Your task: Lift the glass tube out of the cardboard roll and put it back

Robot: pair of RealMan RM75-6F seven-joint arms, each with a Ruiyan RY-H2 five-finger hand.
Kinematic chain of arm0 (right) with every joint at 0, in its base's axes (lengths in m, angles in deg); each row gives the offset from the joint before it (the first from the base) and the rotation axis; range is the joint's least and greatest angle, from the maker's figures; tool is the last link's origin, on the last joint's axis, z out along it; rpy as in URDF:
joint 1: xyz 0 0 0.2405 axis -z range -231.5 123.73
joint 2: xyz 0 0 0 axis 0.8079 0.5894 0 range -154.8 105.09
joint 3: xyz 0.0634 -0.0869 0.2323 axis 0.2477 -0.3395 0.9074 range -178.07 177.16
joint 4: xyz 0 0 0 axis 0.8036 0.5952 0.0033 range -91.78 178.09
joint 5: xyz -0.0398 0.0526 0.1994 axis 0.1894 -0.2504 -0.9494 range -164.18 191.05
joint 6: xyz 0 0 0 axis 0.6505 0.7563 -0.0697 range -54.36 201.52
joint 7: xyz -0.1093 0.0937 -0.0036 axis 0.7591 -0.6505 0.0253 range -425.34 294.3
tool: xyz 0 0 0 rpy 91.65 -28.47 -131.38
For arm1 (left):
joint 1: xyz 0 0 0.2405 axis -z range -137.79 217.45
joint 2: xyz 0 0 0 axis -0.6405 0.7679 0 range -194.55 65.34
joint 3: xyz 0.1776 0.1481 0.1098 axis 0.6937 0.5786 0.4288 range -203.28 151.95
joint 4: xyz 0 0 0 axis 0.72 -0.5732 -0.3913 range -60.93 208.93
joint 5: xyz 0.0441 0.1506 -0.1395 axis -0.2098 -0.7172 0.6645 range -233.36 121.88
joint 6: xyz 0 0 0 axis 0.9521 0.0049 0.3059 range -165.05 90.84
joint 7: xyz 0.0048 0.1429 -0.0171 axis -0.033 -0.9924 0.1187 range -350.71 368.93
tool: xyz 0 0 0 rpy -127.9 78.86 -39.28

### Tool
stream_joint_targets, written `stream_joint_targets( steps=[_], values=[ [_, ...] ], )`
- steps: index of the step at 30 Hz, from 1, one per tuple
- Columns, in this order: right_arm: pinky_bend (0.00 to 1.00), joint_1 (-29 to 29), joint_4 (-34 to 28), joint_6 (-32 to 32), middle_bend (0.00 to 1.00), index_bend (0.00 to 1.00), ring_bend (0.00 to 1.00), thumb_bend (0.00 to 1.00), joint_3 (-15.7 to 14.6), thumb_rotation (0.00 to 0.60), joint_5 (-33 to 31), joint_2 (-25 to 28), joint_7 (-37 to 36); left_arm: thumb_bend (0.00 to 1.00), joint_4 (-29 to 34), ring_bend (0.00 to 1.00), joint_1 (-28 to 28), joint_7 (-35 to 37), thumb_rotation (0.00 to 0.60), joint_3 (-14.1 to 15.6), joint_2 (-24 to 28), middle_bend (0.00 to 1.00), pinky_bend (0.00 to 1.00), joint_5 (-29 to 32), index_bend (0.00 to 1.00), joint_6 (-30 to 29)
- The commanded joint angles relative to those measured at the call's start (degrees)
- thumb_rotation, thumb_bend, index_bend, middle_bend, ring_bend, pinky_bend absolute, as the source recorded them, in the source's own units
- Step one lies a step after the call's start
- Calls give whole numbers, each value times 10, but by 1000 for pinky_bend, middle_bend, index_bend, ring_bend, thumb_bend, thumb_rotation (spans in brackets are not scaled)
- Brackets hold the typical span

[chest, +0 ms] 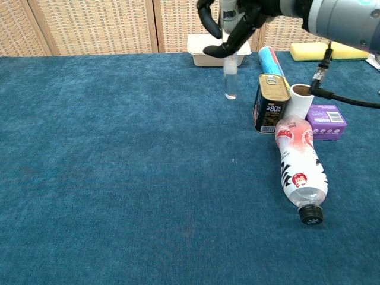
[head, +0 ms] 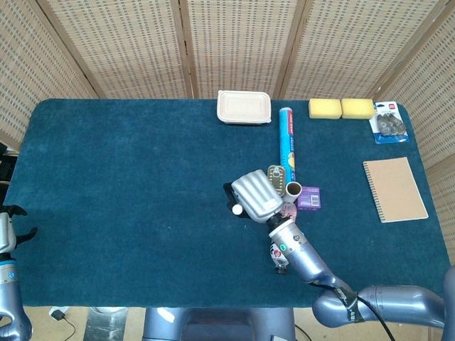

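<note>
Reinsertion step: right hand at frame top, clamped on upright clear glass tube, should carry it rightward over white cardboard roll beside gold tin can, descending plumb; left hand idle, fingers apart

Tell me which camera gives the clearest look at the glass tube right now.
The chest view: the glass tube hangs upright from the right hand, its lower length clear against the blue cloth, left of the cardboard roll. The head view shows only its white top end beside the hand.
</note>
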State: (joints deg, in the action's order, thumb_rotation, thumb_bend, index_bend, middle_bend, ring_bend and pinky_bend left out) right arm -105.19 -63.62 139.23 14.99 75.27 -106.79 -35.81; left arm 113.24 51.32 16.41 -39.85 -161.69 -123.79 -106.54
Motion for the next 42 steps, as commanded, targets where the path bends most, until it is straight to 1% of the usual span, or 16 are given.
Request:
stream_joint_targets(
  steps=[1,2,4,5,7,8,9,11,13,14,18,19,24,26,29,42],
  values=[
    [917,-10,10,-7,977,804,1000,386,11,600,-31,-8,1,154,-1,244,1,-2,600,0,0,434,331,1,474,2],
    [917,-9,-12,-13,977,804,1000,385,2,600,-9,1,1,154,-1,244,2,-4,600,-1,-1,434,331,1,475,3],
    [917,-11,-28,-13,977,804,1000,383,7,600,9,16,0,153,-1,245,3,-6,600,-1,-1,434,331,2,475,4],
    [917,-13,-21,-6,977,804,1000,382,23,600,-4,18,0,153,0,245,2,-6,600,-1,-1,434,331,2,475,2],
    [918,-20,12,22,978,804,1000,382,84,600,-78,0,-19,153,1,244,0,-3,600,-1,0,434,331,1,475,0],
    [919,-26,22,23,978,804,1000,382,97,600,-107,-5,-16,154,1,244,0,-1,600,0,0,434,331,1,475,-1],
    [920,-31,16,26,979,804,1000,384,99,600,-121,-6,-1,153,1,244,0,0,600,0,0,434,331,0,476,0],
    [919,-27,-21,28,979,804,1000,385,71,600,-94,0,18,154,-1,244,1,-1,600,0,0,434,331,1,475,2],
    [919,-17,-60,10,979,804,1000,383,36,600,-53,24,22,154,-1,244,2,-3,600,-1,0,434,331,1,475,4],
    [919,-17,-63,3,979,804,1000,382,32,600,-41,33,19,153,-1,244,3,-4,600,-1,0,434,331,1,475,4],
    [921,-25,4,35,979,804,1000,382,87,600,-115,12,2,154,1,244,0,-2,600,0,0,434,331,1,475,0],
    [922,-28,16,41,979,804,1000,383,93,600,-130,7,9,154,1,244,0,0,600,0,0,434,331,0,475,-1],
    [921,-14,-25,27,980,804,1000,382,53,600,-82,36,14,154,-1,244,2,-3,600,0,0,434,331,1,475,3],
    [922,-9,-1,35,980,804,1000,382,70,600,-102,35,-7,153,0,244,2,-5,600,-1,0,434,331,2,474,2],
    [922,-15,11,25,980,804,1000,381,80,600,-126,34,-13,153,0,244,0,-1,600,0,0,434,331,0,474,0],
    [917,0,90,-33,980,804,1000,382,75,600,-168,62,-71,153,-1,244,2,-6,600,0,-1,434,331,1,475,1]
  ],
)
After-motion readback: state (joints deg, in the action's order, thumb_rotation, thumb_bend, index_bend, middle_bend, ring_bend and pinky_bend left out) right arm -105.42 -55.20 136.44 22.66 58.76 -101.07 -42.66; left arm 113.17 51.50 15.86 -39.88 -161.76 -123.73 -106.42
